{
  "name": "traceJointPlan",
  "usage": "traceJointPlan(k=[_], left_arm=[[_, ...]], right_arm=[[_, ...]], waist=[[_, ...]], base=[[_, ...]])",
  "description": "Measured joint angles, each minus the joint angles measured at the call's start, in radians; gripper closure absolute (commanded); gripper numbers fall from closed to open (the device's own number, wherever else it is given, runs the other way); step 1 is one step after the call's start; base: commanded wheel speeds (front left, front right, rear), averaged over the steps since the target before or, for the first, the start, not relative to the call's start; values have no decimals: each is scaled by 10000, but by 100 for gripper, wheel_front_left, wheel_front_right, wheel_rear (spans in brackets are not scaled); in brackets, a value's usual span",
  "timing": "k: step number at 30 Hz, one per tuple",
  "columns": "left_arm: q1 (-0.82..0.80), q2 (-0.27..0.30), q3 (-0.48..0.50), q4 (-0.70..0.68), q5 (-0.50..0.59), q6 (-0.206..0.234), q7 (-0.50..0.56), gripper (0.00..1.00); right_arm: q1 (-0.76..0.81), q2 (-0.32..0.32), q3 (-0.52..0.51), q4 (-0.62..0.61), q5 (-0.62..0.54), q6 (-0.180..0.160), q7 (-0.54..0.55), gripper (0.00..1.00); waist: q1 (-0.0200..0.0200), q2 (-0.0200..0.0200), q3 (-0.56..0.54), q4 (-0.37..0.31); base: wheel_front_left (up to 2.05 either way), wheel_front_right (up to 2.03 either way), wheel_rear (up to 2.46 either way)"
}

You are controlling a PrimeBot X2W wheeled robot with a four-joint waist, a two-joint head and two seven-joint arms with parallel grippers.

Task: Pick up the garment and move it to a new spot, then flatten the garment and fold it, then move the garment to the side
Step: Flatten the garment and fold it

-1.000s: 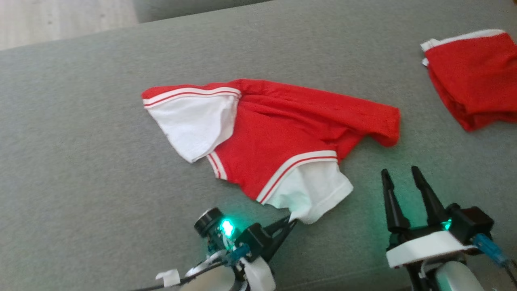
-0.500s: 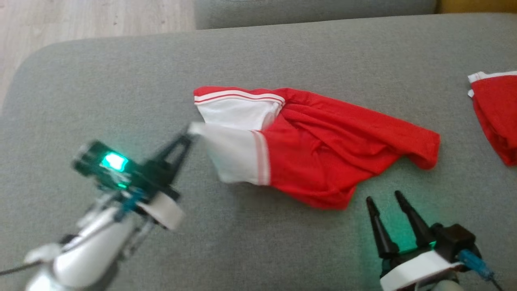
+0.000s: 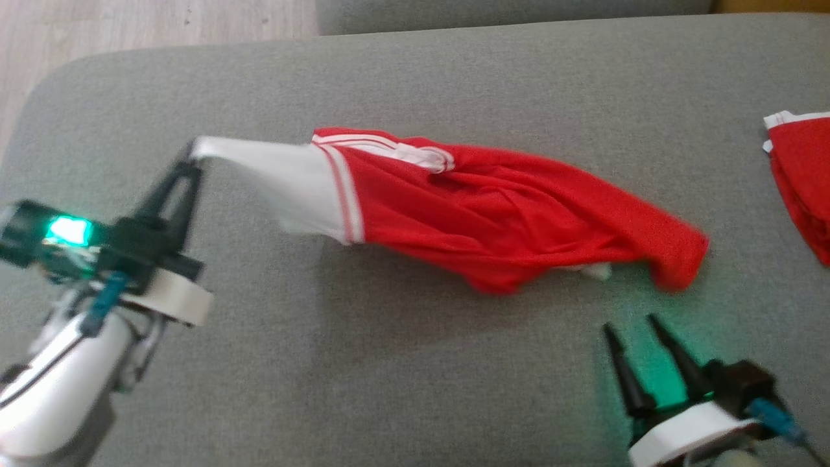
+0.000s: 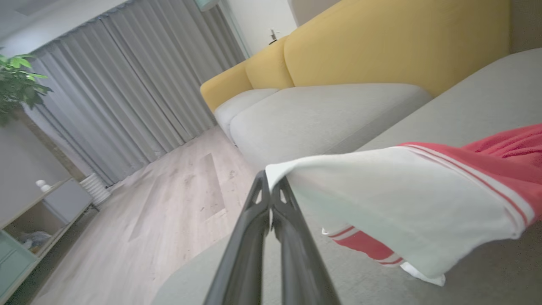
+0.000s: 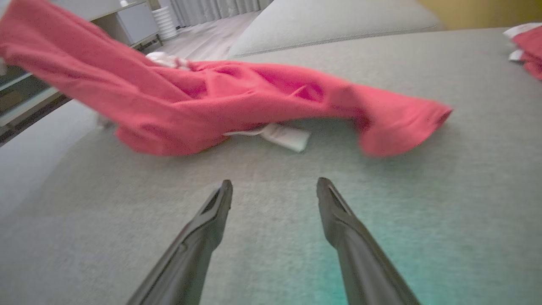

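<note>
While the left end effector pinches the tip of the garment's white sleeve with its fingers pressed together, the sleeve hangs stretched and lifted off the grey cushion. The red body trails off to the right, its far end resting on the cushion. The right end effector stands wide and empty, low over the cushion near the garment's lower right edge, touching nothing. A second red garment lies well apart at the right. By my reading the task is in its first part: the pick-up is made and the move to a new spot looks under way. The garment is bunched and creased, with a white piece tucked underneath, so flattening, folding and the move to the side are all left.
</note>
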Motion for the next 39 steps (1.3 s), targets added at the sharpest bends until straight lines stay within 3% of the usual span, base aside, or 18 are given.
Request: traceJointPlan(k=[9, 16, 18, 19, 20, 23, 27, 34, 39], left_arm=[[526, 811, 522, -395, -21, 523, 31, 100], [565, 802, 502, -522, -190, 520, 31, 100], [566, 792, 481, -535, -192, 520, 31, 100], [567, 794, 481, -535, -205, 520, 31, 100], [566, 794, 479, -541, -251, 516, 31, 100], [569, 794, 454, -581, -261, 508, -33, 100], [571, 813, 454, -832, -257, 506, -209, 100], [552, 1214, 671, -2044, -79, 535, -612, 100], [162, 1501, 796, -3315, -56, 351, -508, 100]], right_arm=[[-509, -67, -1024, 798, -382, -2, 0, 0], [-1095, -291, 96, 1793, -265, 0, 2, 0], [-1326, -345, 378, 2412, -261, 0, 2, 4], [-1451, -332, 477, 2669, -198, 0, -25, 90], [-1604, -326, 541, 2951, -23, 0, -63, 100], [-2052, -391, 681, 3185, 88, -2, -38, 100], [-2098, -422, 105, 2336, -33, 0, 31, 100], [-2059, -1590, -2895, -1011, -1099, 0, 29, 100], [-2046, -2401, -3971, -2581, -1615, 0, 558, 100]], waist=[[0, 0, -133, 349], [0, 0, -134, 676], [0, 0, -138, 726], [0, 0, -149, 739], [-1, 0, -168, 748], [0, 0, -287, 749], [0, 0, -477, 714], [0, 0, -998, 467], [-2, 0, -1294, 429]], base=[[0, 0, 0], [0, 0, 0], [0, 0, 0], [0, 0, 0], [0, 0, 0], [0, 0, 0], [0, 0, 0], [0, 0, 0], [0, 0, 0]])
